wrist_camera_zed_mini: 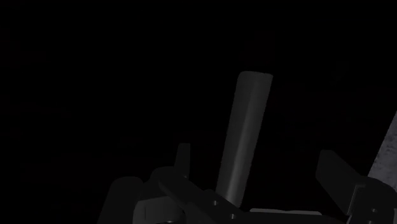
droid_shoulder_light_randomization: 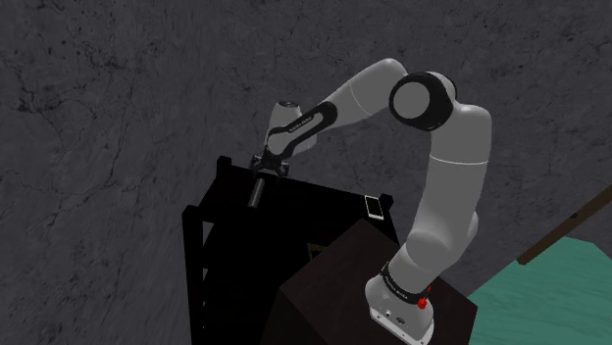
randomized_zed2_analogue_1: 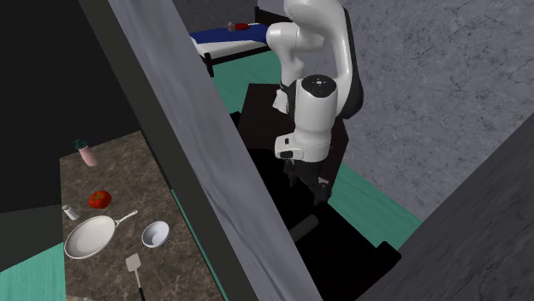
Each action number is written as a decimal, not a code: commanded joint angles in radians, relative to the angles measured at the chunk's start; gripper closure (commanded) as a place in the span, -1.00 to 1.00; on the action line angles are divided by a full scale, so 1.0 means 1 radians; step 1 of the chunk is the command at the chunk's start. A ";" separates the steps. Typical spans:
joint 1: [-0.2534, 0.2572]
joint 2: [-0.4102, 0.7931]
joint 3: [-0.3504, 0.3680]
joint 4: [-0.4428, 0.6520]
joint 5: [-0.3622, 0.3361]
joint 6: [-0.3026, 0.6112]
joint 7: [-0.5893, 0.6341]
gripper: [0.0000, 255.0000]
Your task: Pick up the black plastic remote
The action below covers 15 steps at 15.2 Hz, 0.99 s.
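- Remote (wrist_camera_zed_mini: 245, 133): I see a dark grey bar, long and slim, running straight out from between the two fingers (wrist_camera_zed_mini: 183, 159) of the end effector (wrist_camera_zed_mini: 256, 153).
- The end effector is released. Its fingers stand well apart, with dark gaps between the remote and each of them, so nothing is clasped.
- In the shoulder view the remote sits just under the end effector, over the far corner of a black shelf unit (droid_shoulder_light_randomization: 324, 211), tilted a little toward that view's left.
- In the second exterior view it looks to lie on the unit's dark top, below the fingertips. The black surface swallows the contact line, so I cannot tell for certain.
- A small white phone-like slab (droid_shoulder_light_randomization: 374, 206) lies on the same top, well apart from the remote, toward the stand (droid_shoulder_light_randomization: 333, 284).
- The white arm (droid_shoulder_light_randomization: 446, 167) rises from the stand, bends at its dark elbow joint and reaches down to the shoulder view's left.
- Off to the second exterior view's left, a marbled counter (randomized_zed2_analogue_1: 111, 171) carries a pale pan (randomized_zed2_analogue_1: 89, 236), a bowl (randomized_zed2_analogue_1: 155, 233), a spatula (randomized_zed2_analogue_1: 135, 267), a red fruit (randomized_zed2_analogue_1: 100, 198) and a pink bottle (randomized_zed2_analogue_1: 87, 155).
- Teal floor (droid_shoulder_light_randomization: 549, 294) shows beside the stand.
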 commanded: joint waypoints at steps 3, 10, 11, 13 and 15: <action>0.014 0.160 -0.022 0.117 0.011 0.039 0.066 -1.00; 0.022 0.334 -0.039 0.251 0.030 0.075 0.113 -1.00; 0.023 0.346 -0.040 0.255 0.029 0.082 0.113 -1.00; 0.024 0.370 -0.042 0.265 0.028 0.097 0.112 -1.00; 0.025 0.389 -0.043 0.272 0.027 0.108 0.112 -1.00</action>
